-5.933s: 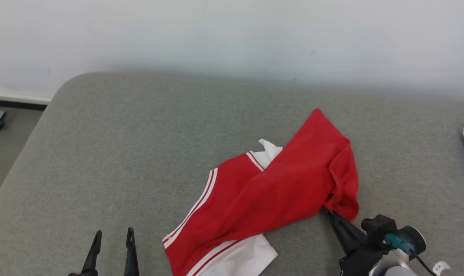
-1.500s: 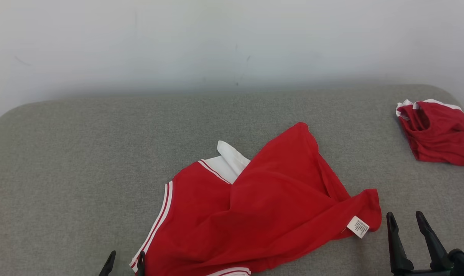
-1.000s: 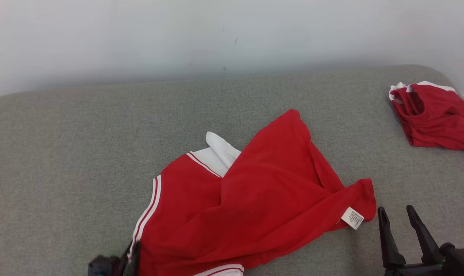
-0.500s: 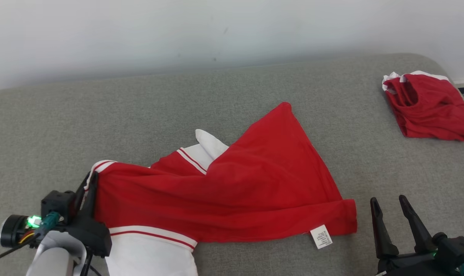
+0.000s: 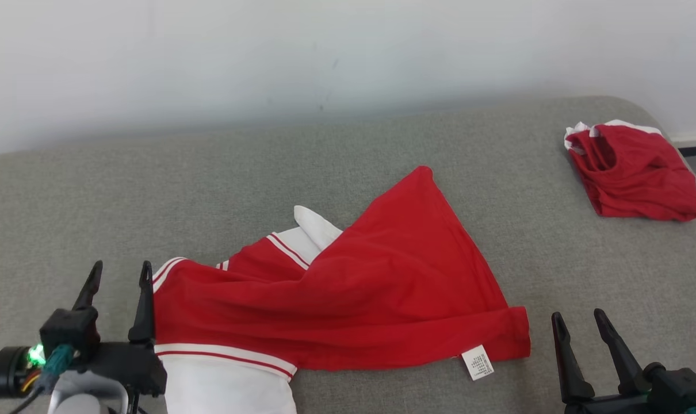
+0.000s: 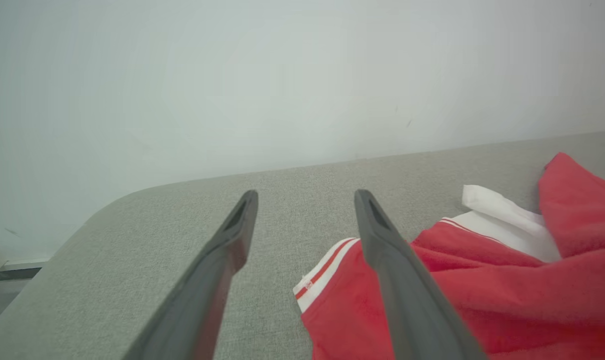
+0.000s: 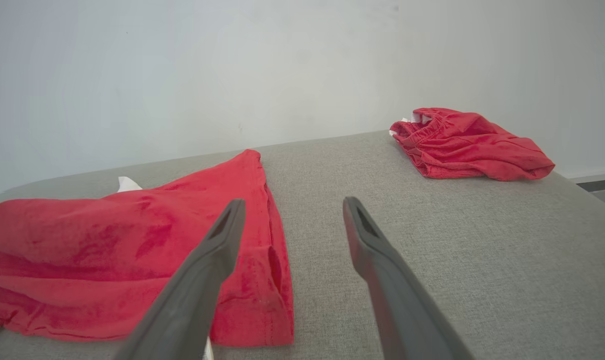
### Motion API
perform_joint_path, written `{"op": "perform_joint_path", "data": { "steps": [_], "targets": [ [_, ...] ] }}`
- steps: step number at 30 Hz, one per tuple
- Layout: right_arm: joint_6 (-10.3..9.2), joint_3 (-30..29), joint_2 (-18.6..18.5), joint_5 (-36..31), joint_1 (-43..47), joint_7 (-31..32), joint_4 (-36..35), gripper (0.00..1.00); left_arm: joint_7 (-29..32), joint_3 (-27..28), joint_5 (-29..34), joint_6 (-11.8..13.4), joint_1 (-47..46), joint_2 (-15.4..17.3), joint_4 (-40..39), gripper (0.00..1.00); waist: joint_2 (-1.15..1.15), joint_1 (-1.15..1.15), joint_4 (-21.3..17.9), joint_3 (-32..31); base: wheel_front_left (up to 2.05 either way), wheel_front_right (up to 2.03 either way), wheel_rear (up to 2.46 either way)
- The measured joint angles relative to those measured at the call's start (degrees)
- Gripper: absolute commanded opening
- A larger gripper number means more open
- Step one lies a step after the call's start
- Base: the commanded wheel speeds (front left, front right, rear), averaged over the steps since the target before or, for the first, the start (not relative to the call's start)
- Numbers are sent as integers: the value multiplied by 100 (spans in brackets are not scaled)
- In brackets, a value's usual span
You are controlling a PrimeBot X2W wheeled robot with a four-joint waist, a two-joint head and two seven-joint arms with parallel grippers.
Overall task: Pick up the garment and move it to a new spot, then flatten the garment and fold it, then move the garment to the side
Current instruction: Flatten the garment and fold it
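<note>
The garment (image 5: 354, 299) is red with white panels and red-and-white striped trim. It lies spread and wrinkled on the grey cushion (image 5: 267, 167), with a white label at its lower right corner. My left gripper (image 5: 121, 272) stands open just left of the garment's striped left corner, nothing between its fingers. In the left wrist view that corner (image 6: 327, 280) lies beside the right finger of my left gripper (image 6: 305, 197). My right gripper (image 5: 577, 319) is open to the right of the garment's hem, apart from it. The right wrist view has my right gripper (image 7: 292, 205) over bare cushion beside the garment (image 7: 132, 250).
A second red garment (image 5: 630, 172) lies bunched at the cushion's far right end, also the red bundle (image 7: 467, 145) in the right wrist view. A pale wall (image 5: 325, 52) stands behind the cushion. The cushion's rounded left end (image 6: 82, 235) drops toward the floor.
My left gripper took the garment's left corner, pulled it out to the left and let go; its jaws now stand open beside it. The head camera has shifted. The right gripper has opened.
</note>
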Motion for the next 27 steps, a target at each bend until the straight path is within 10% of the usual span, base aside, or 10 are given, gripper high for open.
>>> {"op": "perform_joint_path", "data": {
  "steps": [27],
  "targets": [
    [0,-234,322,-108,494,-1,54,100,0,1094,542,298,2542,-1012,-2927,100,-1,-1,605,-661,0,0,0]
  ]
}}
